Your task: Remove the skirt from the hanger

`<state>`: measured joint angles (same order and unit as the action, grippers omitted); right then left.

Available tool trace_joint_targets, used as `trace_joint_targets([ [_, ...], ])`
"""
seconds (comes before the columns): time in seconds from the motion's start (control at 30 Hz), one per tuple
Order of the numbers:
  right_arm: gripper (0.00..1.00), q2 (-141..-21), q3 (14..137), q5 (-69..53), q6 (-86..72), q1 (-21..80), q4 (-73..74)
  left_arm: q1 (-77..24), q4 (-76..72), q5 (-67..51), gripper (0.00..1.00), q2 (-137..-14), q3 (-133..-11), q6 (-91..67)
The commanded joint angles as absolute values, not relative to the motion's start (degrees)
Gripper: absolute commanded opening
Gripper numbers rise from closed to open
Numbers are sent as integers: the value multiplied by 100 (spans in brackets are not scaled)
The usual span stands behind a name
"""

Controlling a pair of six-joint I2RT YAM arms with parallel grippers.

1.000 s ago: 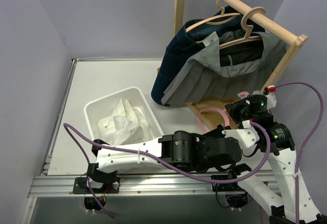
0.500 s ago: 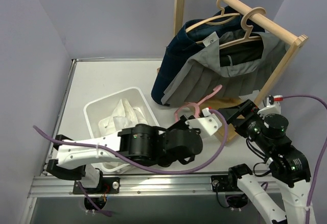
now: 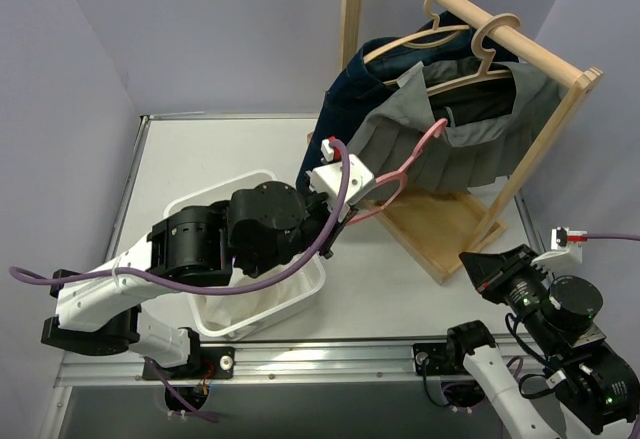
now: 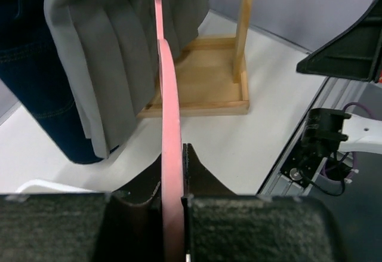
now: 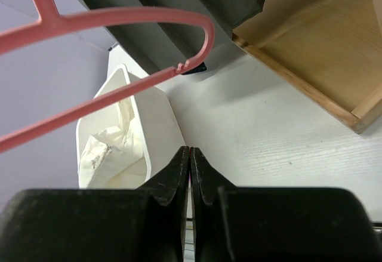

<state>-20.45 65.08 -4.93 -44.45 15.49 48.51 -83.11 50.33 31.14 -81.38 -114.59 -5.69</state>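
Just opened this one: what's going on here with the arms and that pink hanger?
The left gripper is shut on a bare pink hanger, holding it up in front of the grey pleated skirt that hangs on the wooden rack. No garment is on the pink hanger. A white cloth lies in the white bin. The right gripper is shut and empty, off at the near right, touching nothing.

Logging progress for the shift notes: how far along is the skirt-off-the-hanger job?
Not done yet, it seems, but the pink hanger is bare, and white cloth, possibly the skirt, lies in the white bin. In hand: the left gripper has its fingers shut on that hanger, held in the air; the right gripper is shut, empty. Left: probably putting the hanger back on the rack. A grey skirt hangs on a wooden hanger.
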Motion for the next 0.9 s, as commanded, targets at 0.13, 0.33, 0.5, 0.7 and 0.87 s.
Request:
trace_joint_targets([
  [0.13,0,-2057,6671,-440,-4271,1600,5062,-8139,4316,1899,2,-8631,-12621,-317],
  [0.33,0,-2083,6627,-413,-4245,1600,5045,-8016,3894,1592,2,-9060,-13156,-18],
  [0.5,0,-2171,6723,-404,-4263,1608,5010,-7814,3945,1336,2,-9596,-14130,219],
  [0.7,0,-2557,7276,-220,-4061,1608,5185,-7524,4009,888,2,-10327,-15389,220],
  [0.87,0,-2654,7620,-132,-4060,1600,5264,-7103,3885,362,2,-10538,-15363,-244],
])
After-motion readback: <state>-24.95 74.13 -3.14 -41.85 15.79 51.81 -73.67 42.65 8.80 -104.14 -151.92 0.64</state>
